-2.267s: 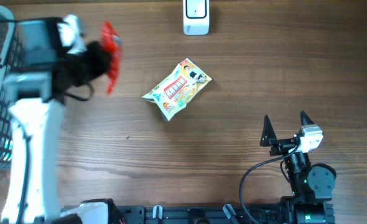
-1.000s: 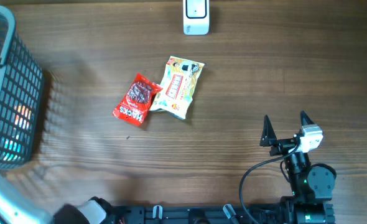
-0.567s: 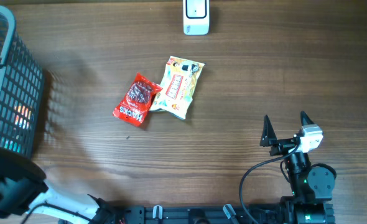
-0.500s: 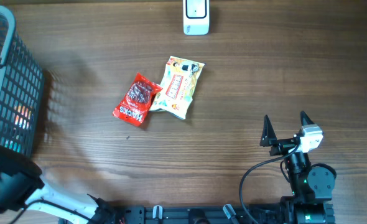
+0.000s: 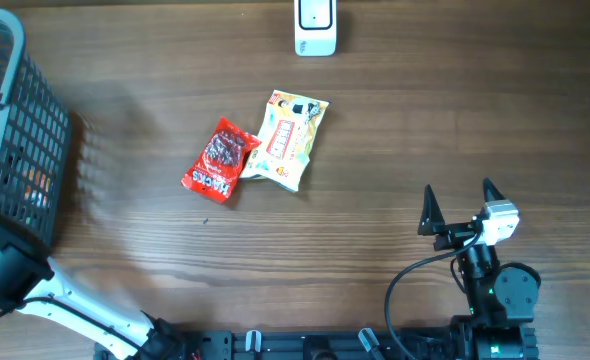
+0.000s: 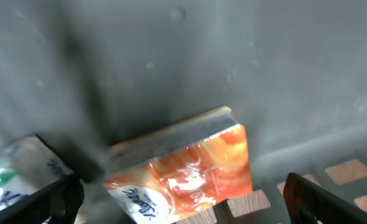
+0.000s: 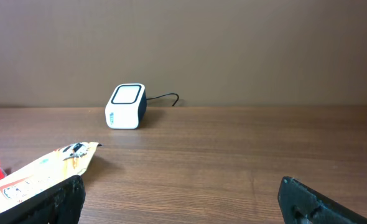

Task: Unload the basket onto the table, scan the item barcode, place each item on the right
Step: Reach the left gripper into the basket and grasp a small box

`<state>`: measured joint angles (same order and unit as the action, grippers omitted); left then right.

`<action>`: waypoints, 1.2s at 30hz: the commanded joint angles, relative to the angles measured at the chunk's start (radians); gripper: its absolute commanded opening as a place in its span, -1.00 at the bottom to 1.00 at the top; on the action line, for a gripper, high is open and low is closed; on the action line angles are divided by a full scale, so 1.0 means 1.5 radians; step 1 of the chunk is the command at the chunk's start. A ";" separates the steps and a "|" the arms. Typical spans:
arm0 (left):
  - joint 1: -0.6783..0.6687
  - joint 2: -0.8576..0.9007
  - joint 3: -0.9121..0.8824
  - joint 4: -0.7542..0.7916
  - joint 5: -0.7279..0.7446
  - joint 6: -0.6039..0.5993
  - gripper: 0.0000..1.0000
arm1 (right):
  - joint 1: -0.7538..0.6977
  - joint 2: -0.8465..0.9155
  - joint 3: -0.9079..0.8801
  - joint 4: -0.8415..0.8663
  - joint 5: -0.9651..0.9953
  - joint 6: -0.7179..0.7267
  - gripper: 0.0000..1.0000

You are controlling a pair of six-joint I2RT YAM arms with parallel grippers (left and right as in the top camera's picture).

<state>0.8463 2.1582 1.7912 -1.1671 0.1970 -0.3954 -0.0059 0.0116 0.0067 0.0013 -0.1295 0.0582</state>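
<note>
My left gripper [image 6: 183, 208] hangs open inside the grey basket [image 5: 15, 130], just above an orange packet [image 6: 193, 165] that lies on the basket floor; nothing is between its fingers. A green and white packet [image 6: 12, 177] lies beside it on the left. On the table lie a red packet [image 5: 220, 160] and a yellow packet [image 5: 291, 140], touching each other. The white scanner [image 5: 315, 28] stands at the far edge. Near the front right, my right gripper [image 5: 463, 205] rests open and holds nothing. Its wrist view shows the scanner [image 7: 126, 98] and the yellow packet [image 7: 43, 174] ahead.
The basket's mesh walls close in around the left gripper. My left arm [image 5: 10, 275] reaches over the basket's near end from the bottom left. A thin cable [image 7: 165, 98] runs off behind the scanner.
My left arm has moved left and down over the basket's near end. The red packet, carried earlier, now lies beside the yellow one. The right arm has not moved.
</note>
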 commanded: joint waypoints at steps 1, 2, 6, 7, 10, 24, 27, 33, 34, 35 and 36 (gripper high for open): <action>0.001 0.006 -0.019 -0.003 0.033 -0.001 1.00 | -0.003 -0.003 -0.001 0.004 0.006 -0.004 0.99; 0.001 0.006 -0.026 -0.003 0.033 -0.001 1.00 | -0.003 -0.003 -0.001 0.004 0.006 -0.004 0.99; 0.001 0.006 -0.050 0.011 0.033 -0.001 1.00 | -0.003 -0.003 -0.001 0.004 0.006 -0.004 1.00; 0.001 0.006 -0.055 0.018 0.033 -0.001 1.00 | -0.003 -0.003 -0.001 0.004 0.006 -0.004 1.00; 0.001 0.006 -0.066 0.038 0.033 -0.001 1.00 | -0.003 -0.003 -0.001 0.004 0.006 -0.004 1.00; 0.011 -0.011 -0.043 0.050 0.138 -0.002 -0.92 | -0.003 -0.003 -0.001 0.004 0.006 -0.004 0.99; 0.030 -0.045 -0.006 0.050 0.270 -0.002 -0.92 | -0.003 -0.003 -0.001 0.004 0.006 -0.004 0.99; 0.062 -0.174 0.045 0.053 0.384 -0.004 -0.92 | -0.003 -0.003 -0.001 0.004 0.006 -0.004 1.00; 0.063 -0.200 0.045 0.055 0.384 -0.004 -0.92 | -0.003 -0.003 -0.001 0.004 0.006 -0.004 1.00; 0.063 -0.222 0.045 0.057 0.385 -0.004 -0.92 | -0.003 -0.003 -0.001 0.004 0.006 -0.004 0.99; 0.062 -0.249 0.045 0.060 0.385 -0.007 -0.92 | -0.003 -0.003 -0.001 0.004 0.006 -0.004 0.99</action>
<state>0.9390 1.9205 1.8271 -1.0851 0.7097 -0.4026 -0.0059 0.0116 0.0067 0.0017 -0.1295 0.0582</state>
